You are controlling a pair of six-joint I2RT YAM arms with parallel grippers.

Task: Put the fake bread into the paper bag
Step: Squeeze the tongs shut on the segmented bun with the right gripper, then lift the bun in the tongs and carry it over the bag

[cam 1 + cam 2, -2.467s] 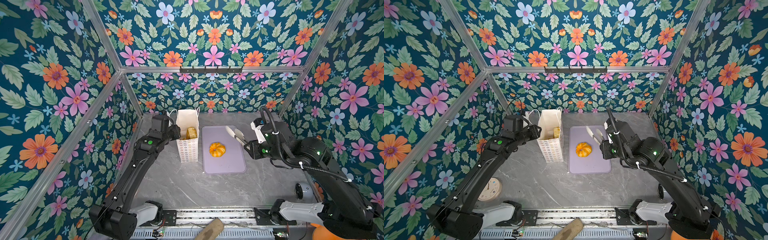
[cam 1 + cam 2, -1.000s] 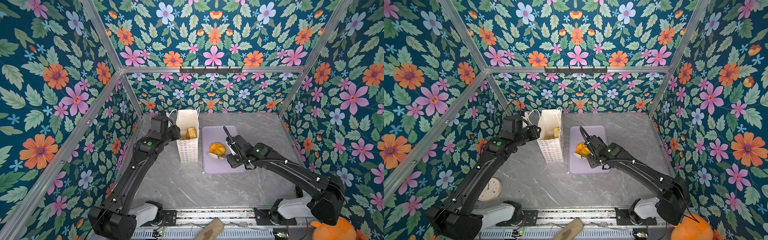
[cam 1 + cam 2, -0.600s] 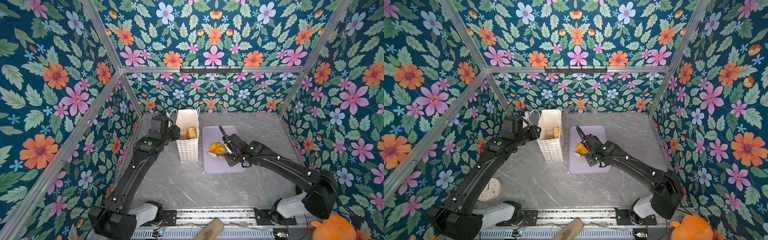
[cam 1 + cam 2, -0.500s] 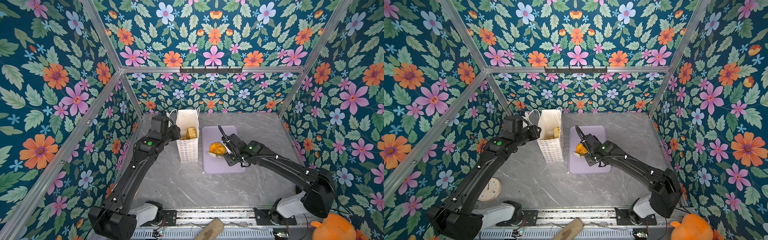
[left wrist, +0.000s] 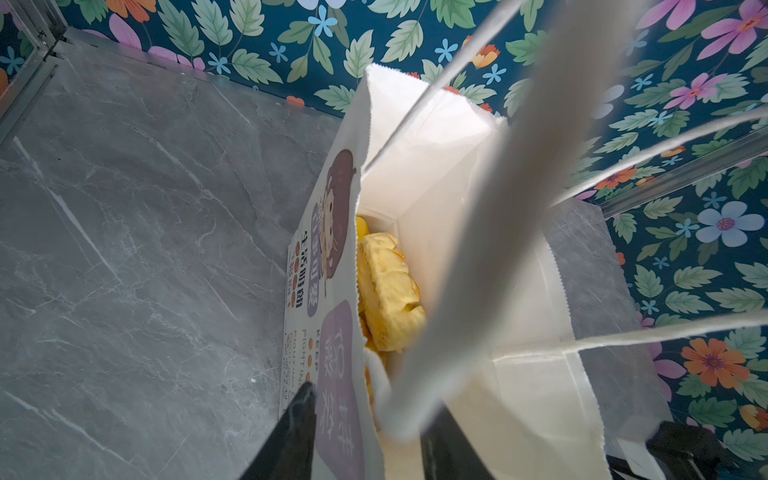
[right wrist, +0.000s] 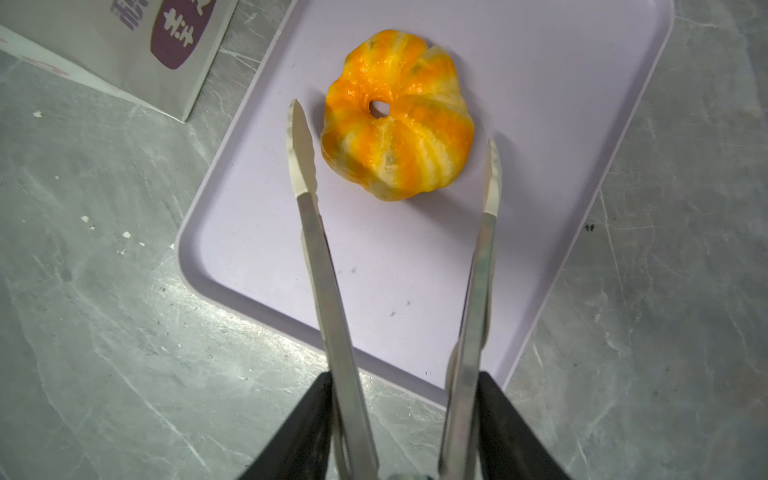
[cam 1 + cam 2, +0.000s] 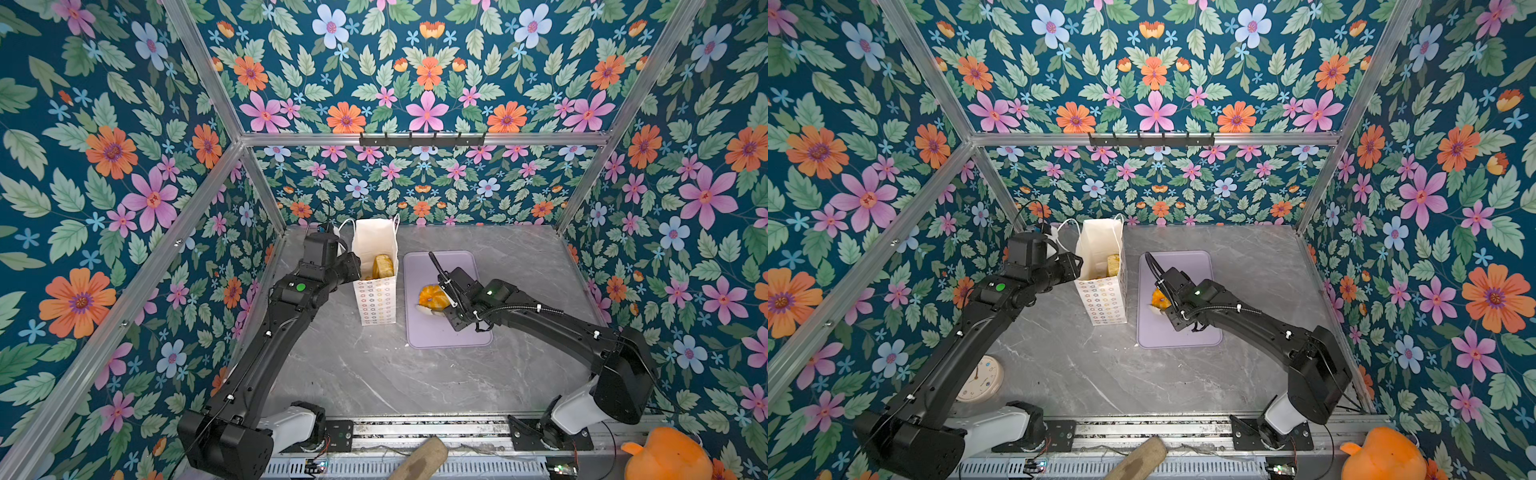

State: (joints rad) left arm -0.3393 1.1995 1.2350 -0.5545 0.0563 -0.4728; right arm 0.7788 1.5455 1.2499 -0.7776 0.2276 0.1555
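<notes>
A round ring-shaped bun (image 6: 397, 120) of fake bread lies on the lilac tray (image 6: 540, 124), seen in both top views (image 7: 430, 296) (image 7: 1158, 298). My right gripper (image 6: 399, 382) is shut on metal tongs (image 6: 328, 291), whose tips stand apart on either side of the bun, not pressing it. The white paper bag (image 7: 376, 299) stands upright left of the tray, with more fake bread (image 5: 388, 291) inside. My left gripper (image 5: 374, 407) stands part open around the bag's rim, one finger outside and one inside.
A round clock (image 7: 978, 378) lies on the table near the left arm's base. An orange plush toy (image 7: 665, 455) and a wooden piece (image 7: 419, 461) sit at the front edge. Flowered walls close in the grey marble table (image 7: 374, 374) on three sides.
My right arm came down from above the tray and brought the tongs round the bun; the tong tips have spread further apart. The left arm and bag have not moved.
</notes>
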